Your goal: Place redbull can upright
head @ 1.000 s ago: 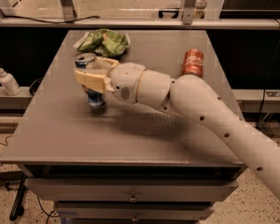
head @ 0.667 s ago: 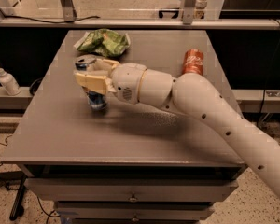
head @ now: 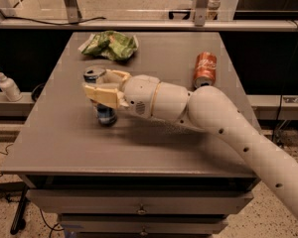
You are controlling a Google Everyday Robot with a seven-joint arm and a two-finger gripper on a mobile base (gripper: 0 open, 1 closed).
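the white arm (head: 213,114) reaches in from lower right, stretched leftward over the grey table (head: 64,143) – its cream gripper (head: 96,85) pinches the slim silver-and-blue metal redbull can (head: 107,116) – upright, centre left.

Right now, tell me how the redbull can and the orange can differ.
The redbull can stands upright; the orange can lies on its side. The redbull can is slim, silver and blue; the orange can is wider and orange-red. The end effector is closed around the redbull can mid-table; the orange can lies free, well apart from it. Both are drink cans on the table.
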